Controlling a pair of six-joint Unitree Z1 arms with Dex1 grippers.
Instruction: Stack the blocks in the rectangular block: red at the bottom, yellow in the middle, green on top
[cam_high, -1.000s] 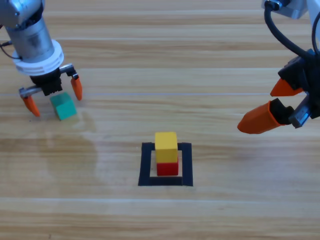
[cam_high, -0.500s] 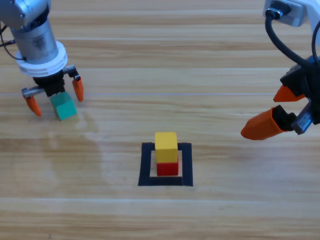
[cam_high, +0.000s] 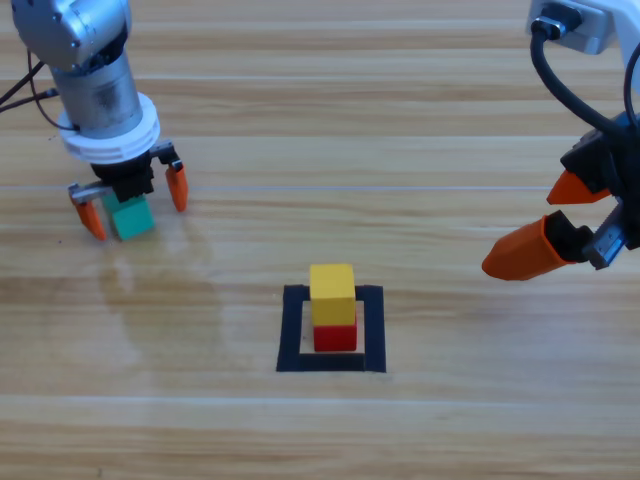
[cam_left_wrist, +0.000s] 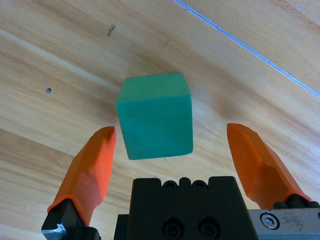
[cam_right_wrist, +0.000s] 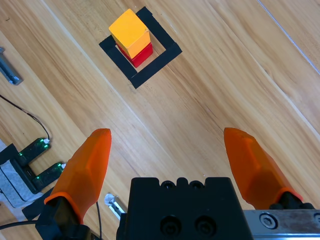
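The green cube (cam_high: 131, 217) (cam_left_wrist: 155, 115) lies on the table at the far left. My left gripper (cam_high: 134, 203) (cam_left_wrist: 175, 145) is open and straddles it, one orange jaw on each side with gaps showing. Inside the rectangular block of black tape (cam_high: 293, 328) (cam_right_wrist: 162, 55), the yellow cube (cam_high: 332, 293) (cam_right_wrist: 129, 32) sits on top of the red cube (cam_high: 335, 337) (cam_right_wrist: 142, 55). My right gripper (cam_high: 560, 222) (cam_right_wrist: 170, 150) hangs open at the right edge, well away from the stack, holding nothing.
Cables and small electronic boxes (cam_right_wrist: 30, 165) lie on the table in the right wrist view. Bare wood (cam_high: 330, 170) runs between the two arms.
My left gripper has shifted right and come down around the green cube, which stays put on the table. The right arm drew back slightly to the right, then held still.
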